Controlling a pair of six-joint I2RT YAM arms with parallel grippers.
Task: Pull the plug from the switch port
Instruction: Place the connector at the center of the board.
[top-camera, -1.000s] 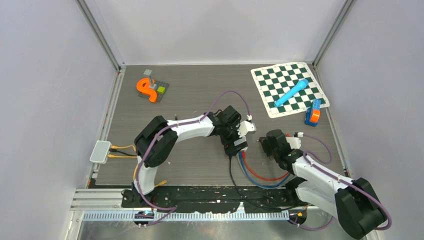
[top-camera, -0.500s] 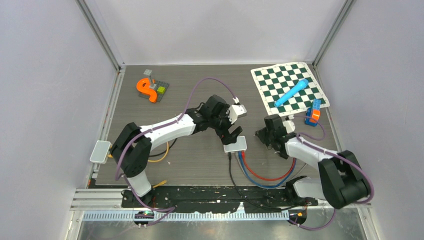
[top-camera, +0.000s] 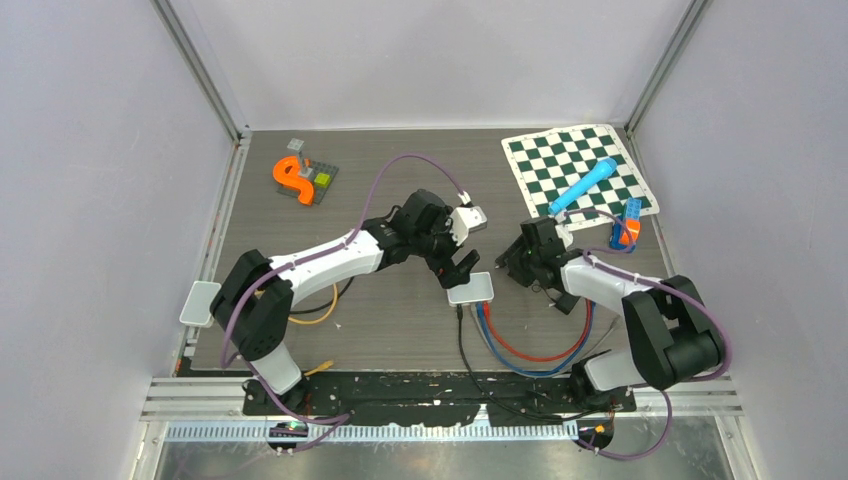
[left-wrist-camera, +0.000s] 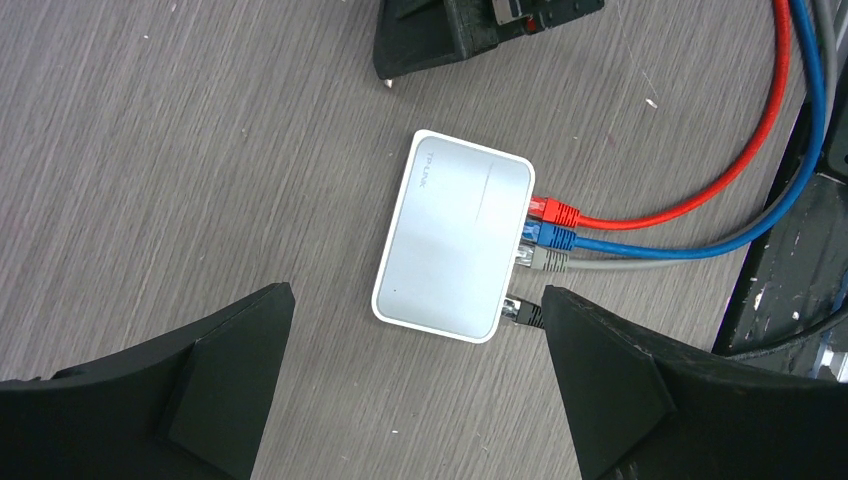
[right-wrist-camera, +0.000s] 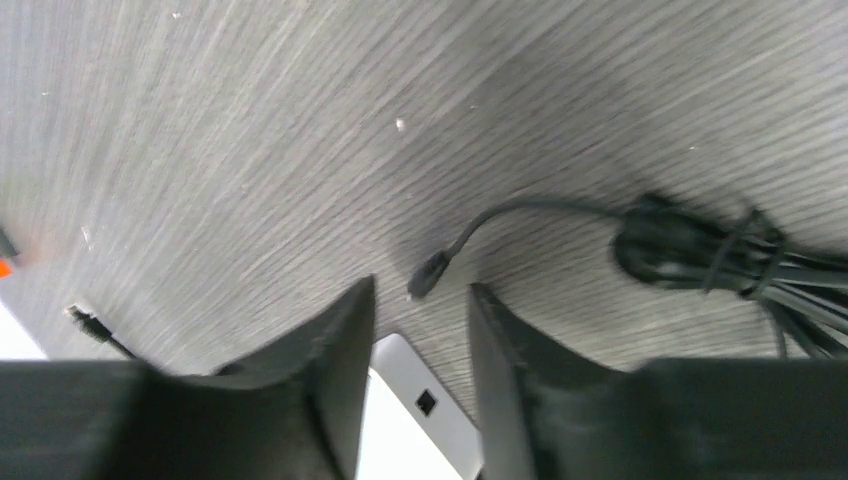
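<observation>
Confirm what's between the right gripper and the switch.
Bare table only: the left wrist view shows wood grain between the right gripper and the switch.

Left arm (top-camera: 330, 258) holds jaws wide, right arm (top-camera: 600, 283) about halfway apart.

On the far right of the table (top-camera: 400, 170) lies a green-and-white chess mat (top-camera: 545, 165) with a blue tube (top-camera: 583, 185) lying slantwise across it, and an orange-and-blue block (top-camera: 627, 225) touches the mat's near right corner. At far left an orange S-piece (top-camera: 290, 178) rests on a grey plate (top-camera: 328, 170), a small grey block (top-camera: 296, 146) just beyond. A white box (top-camera: 200, 302) sits at the left edge, an orange cable (top-camera: 318, 318) to its right.
</observation>
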